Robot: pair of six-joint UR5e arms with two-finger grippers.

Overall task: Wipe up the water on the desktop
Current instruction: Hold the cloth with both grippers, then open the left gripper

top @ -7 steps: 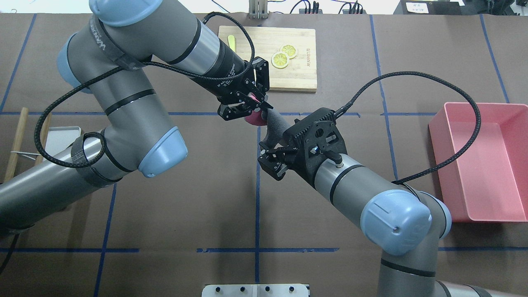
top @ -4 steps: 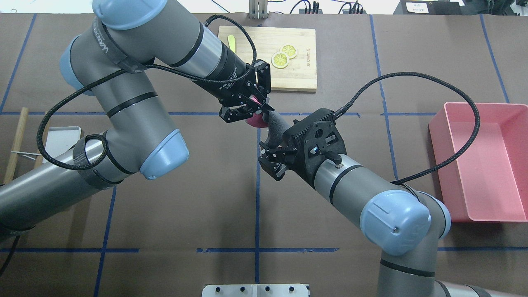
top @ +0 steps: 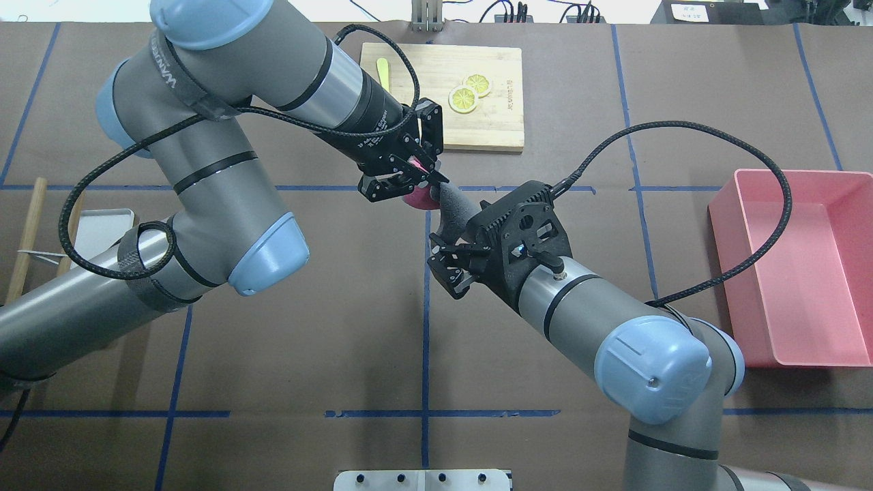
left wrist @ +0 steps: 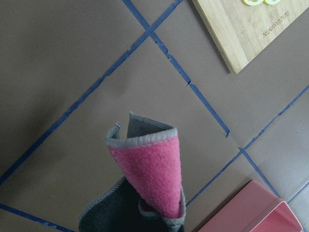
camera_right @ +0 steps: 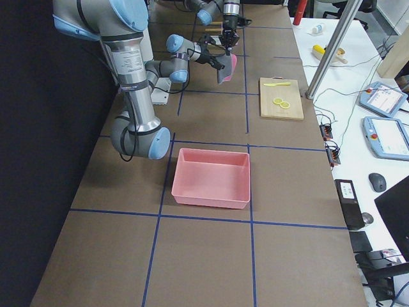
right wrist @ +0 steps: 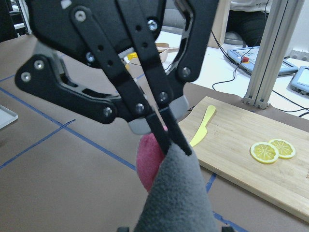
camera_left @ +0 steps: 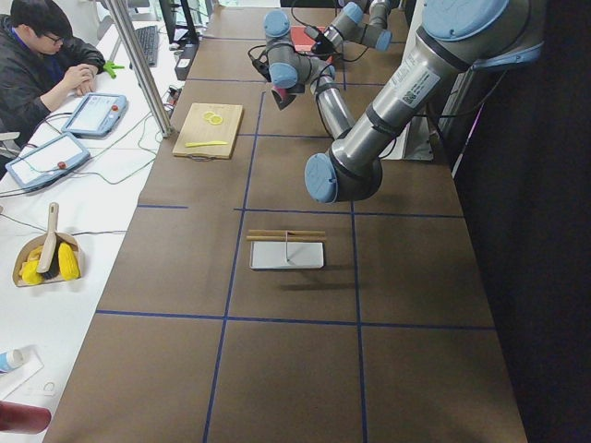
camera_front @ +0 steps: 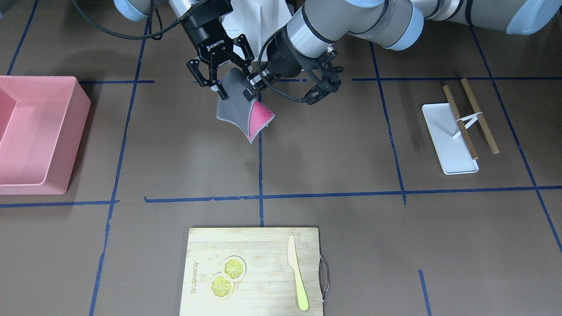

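I have the cloth (camera_front: 235,107) up in the air over the middle of the bench (camera_front: 333,145), grey on one face and pink on the other. It hangs well clear of the cutting board (camera_front: 254,263) at the far edge and of the pink tub (camera_front: 66,127) toward the right end. My left pincer (top: 436,179) is nipped tight on the cloth's top corner; the right wrist view shows both fingertips closed on the fabric. My right pincer (top: 442,264) sits just beside it. Its jaws look spread, with the cloth's near edge between them, so I read it as not clamping.

The bench is the surface to be dried, and it lies bare brown directly under the cloth. I can make out no puddle in any view, so I judge the wet patch too faint to see here.

To do this step well, I would bring the cloth down flat rather than on its folded edge. I would spread as much of one face as I can against the bench, press lightly and drag in slow straight passes. The pinching fingertips should stay off the surface, and the right arm should stay out of the sweep.
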